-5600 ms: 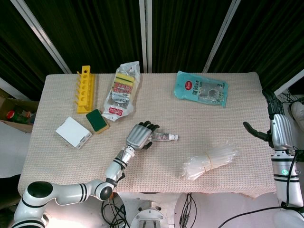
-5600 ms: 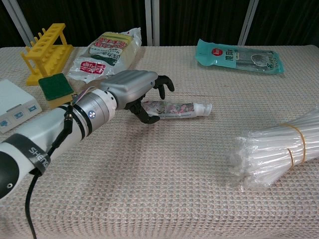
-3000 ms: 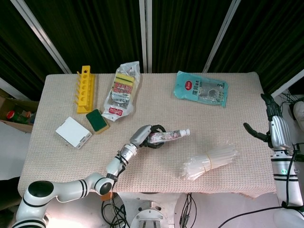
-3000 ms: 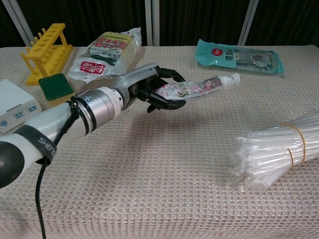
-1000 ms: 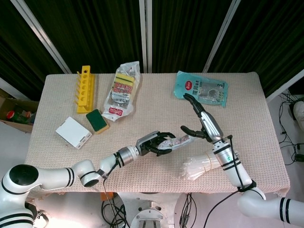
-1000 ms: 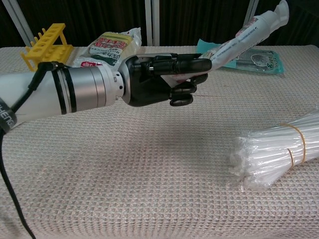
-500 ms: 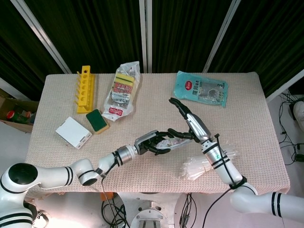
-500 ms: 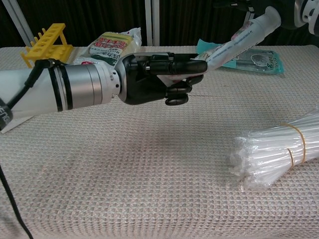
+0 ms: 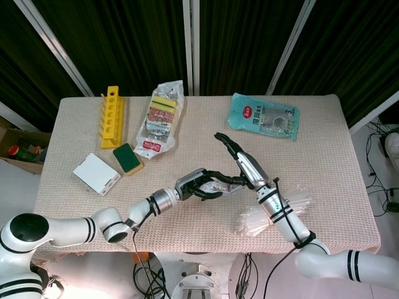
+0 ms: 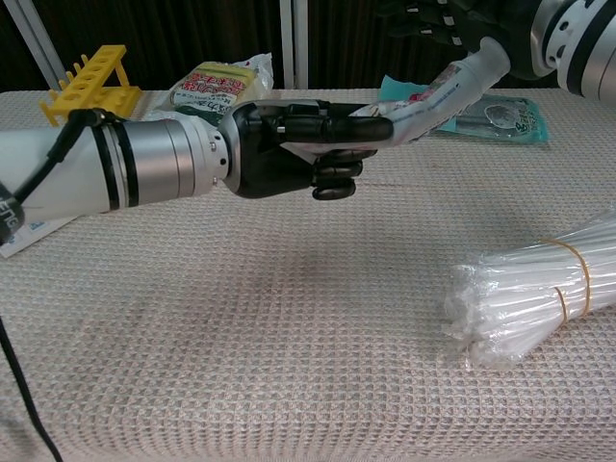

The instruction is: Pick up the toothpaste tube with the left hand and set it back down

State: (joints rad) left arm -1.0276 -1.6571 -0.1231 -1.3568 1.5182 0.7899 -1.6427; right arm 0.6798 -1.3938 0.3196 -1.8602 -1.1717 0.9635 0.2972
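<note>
The toothpaste tube (image 9: 223, 185) is white with a flowery print and a white cap. My left hand (image 9: 198, 184) grips its flat end and holds it above the middle of the table, cap slanting up to the right. The chest view shows the tube (image 10: 438, 93) sticking out of the left hand (image 10: 298, 135) well clear of the cloth. My right hand (image 9: 242, 162) hovers at the cap end with its fingers stretched out and holds nothing. In the chest view the right hand (image 10: 452, 21) sits just above the cap; I cannot tell whether it touches.
The table carries a beige cloth (image 9: 75, 205). A yellow rack (image 9: 111, 116), green sponge (image 9: 128, 157) and white box (image 9: 96, 173) lie at the left. A sponge pack (image 9: 161, 118) and teal packet (image 9: 264, 116) lie at the back. A bundle of clear straws (image 10: 539, 298) lies front right.
The left hand has lifted the tube off the cloth. In the last second the right hand has moved left to the cap end, and the tube has dipped slightly.
</note>
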